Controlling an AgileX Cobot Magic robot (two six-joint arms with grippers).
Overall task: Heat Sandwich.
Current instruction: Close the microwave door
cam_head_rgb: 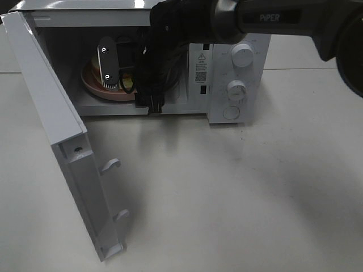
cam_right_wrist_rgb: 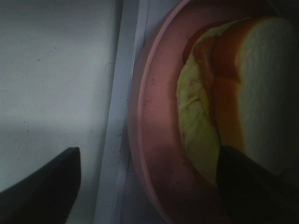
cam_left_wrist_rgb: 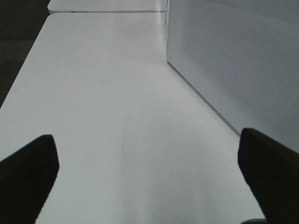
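Observation:
The sandwich, white bread with yellow-green and reddish filling, lies on the round pink plate inside the open microwave. In the high view the plate sits in the middle to right of the cavity, mostly behind my right arm. My right gripper reaches into the cavity and stands open. One finger hangs clear of the plate's rim, and the other sits over the sandwich's near end. My left gripper is open over the bare table beside the microwave's perforated side wall.
The microwave door swings wide open toward the front left, its latch hooks sticking out. Two knobs and a round button are on the right panel. My right arm crosses above the microwave top.

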